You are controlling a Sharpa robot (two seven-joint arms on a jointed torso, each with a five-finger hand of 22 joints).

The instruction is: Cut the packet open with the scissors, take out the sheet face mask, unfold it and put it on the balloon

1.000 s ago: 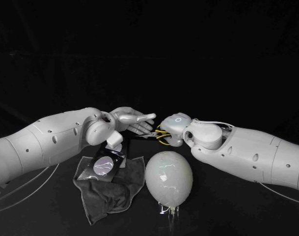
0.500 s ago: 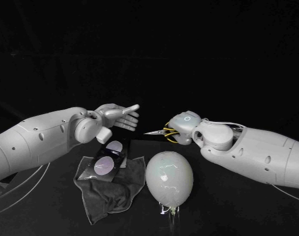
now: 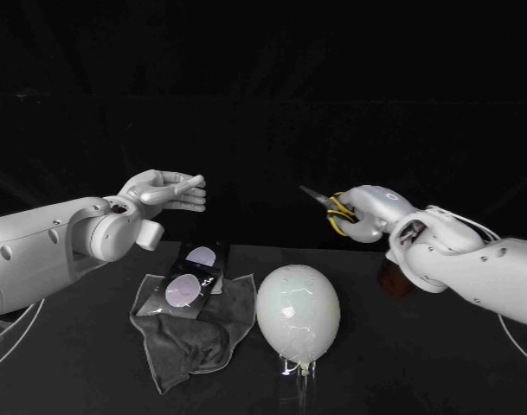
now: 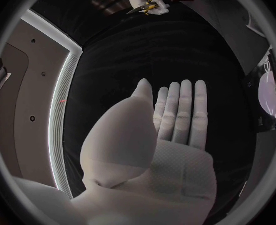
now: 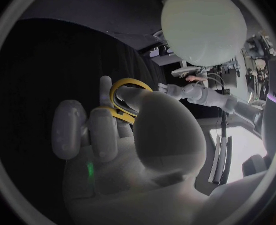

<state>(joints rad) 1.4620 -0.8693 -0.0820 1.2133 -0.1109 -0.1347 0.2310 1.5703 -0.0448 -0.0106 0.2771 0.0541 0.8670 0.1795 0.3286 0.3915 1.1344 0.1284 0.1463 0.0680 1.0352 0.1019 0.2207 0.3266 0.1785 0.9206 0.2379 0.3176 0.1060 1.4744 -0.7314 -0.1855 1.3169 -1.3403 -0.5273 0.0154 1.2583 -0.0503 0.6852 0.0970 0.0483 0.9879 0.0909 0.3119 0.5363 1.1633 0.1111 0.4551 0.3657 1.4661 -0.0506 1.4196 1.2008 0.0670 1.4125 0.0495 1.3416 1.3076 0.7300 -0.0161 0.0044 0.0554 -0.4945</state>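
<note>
On the black tabletop [image 3: 450,372] nearest me, a dark cloth [image 3: 189,346] lies rumpled. Just to its right rests the pale, egg-shaped balloon [image 3: 297,316], narrow end toward me. The glossy dark face mask packet [image 3: 186,285] lies flat on the far part of the cloth, just beside the balloon and well clear of both my hands.

Beyond them, both arms are raised above the tabletop, well apart. My left hand [image 3: 163,190] is up beyond the packet and holds nothing. Seen from its wrist, the fingers [image 4: 185,107] lie straight and pressed side by side, thumb alongside, with the packet at the rim of that view.

My right hand [image 3: 365,216] is up to the far right of the balloon. Its fingers [image 5: 103,130] curl through and around the yellow handles of the scissors [image 3: 328,204]. The blades point up and away toward the left hand, and I cannot tell whether they are parted. A brown object [image 3: 395,278] shows partly behind the right arm; I cannot tell what it is.
</note>
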